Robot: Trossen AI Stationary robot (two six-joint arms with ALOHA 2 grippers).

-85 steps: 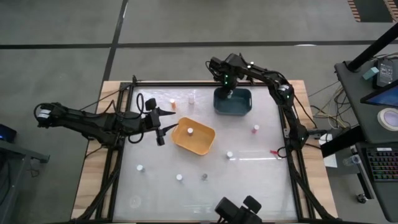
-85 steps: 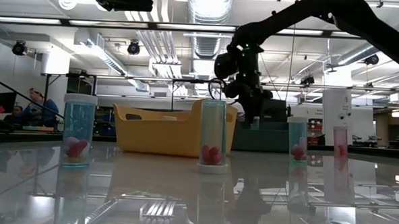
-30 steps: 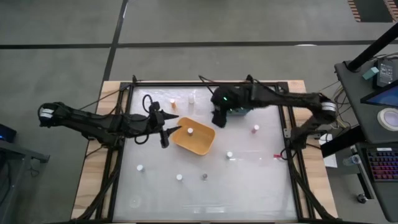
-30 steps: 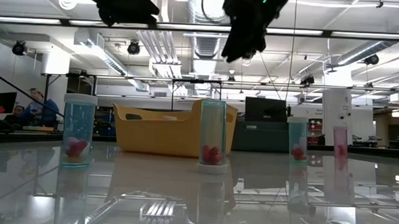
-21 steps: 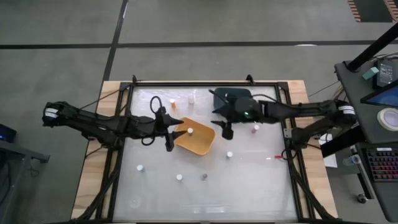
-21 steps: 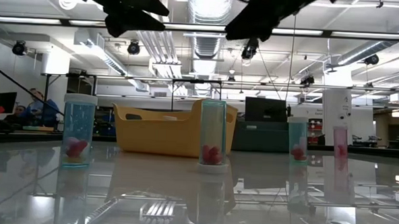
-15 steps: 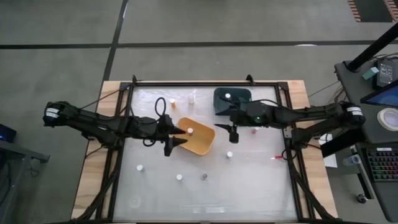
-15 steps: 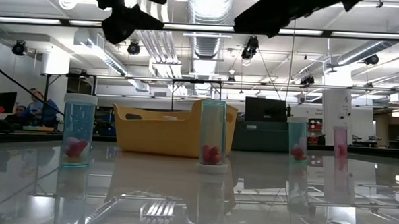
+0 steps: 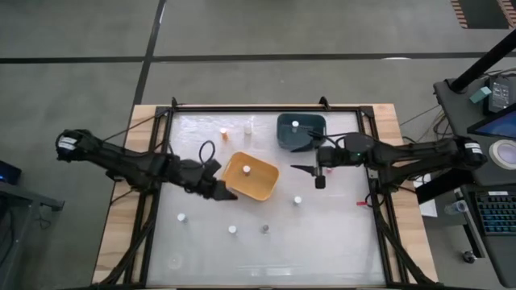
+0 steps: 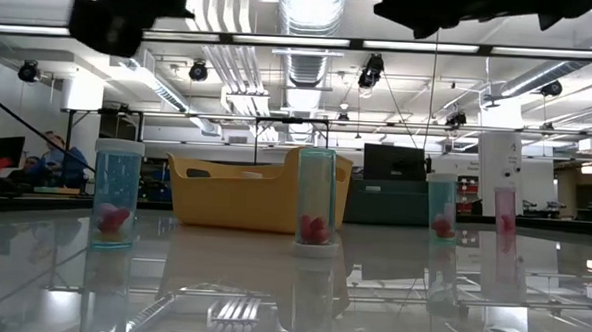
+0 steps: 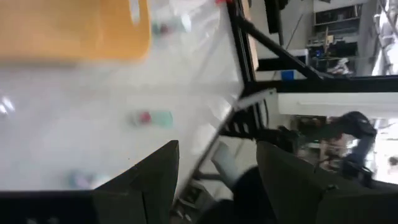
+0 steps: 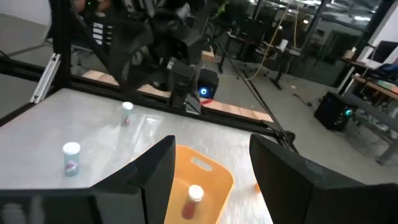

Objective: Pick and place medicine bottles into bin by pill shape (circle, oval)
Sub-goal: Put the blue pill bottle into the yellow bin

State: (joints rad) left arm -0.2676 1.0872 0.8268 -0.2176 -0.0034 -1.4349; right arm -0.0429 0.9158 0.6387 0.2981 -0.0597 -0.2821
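Note:
The orange-yellow bin [image 9: 260,184] stands mid-table with one white-capped medicine bottle [image 9: 246,170] upright in it. The teal bin [image 9: 310,134] at the far side holds another bottle [image 9: 296,124]. More bottles stand on the table: two at the far side [image 9: 223,130] [image 9: 247,126], two right of centre [image 9: 297,200], and three near the front [image 9: 181,217] [image 9: 232,229] [image 9: 264,229]. My left gripper [image 9: 226,193] hovers open at the orange bin's near-left corner. My right gripper [image 9: 310,175] hovers open between the two bins. The right wrist view shows the orange bin [image 12: 208,168] ahead of my right gripper [image 12: 211,186].
A black frame [image 9: 367,161] rims the glossy white table. In the low view the bottles [image 10: 315,202] [image 10: 117,193] [image 10: 441,217] stand before the orange bin [image 10: 245,196]. A small red item [image 9: 359,201] lies near the right rim. Free table lies at the near side.
My right gripper has swung from beside the teal bin toward the table's near edge, rising and opening. My left gripper has gone toward the near edge along the orange bin's left side and has turned. One bottle has gone into the teal bin.

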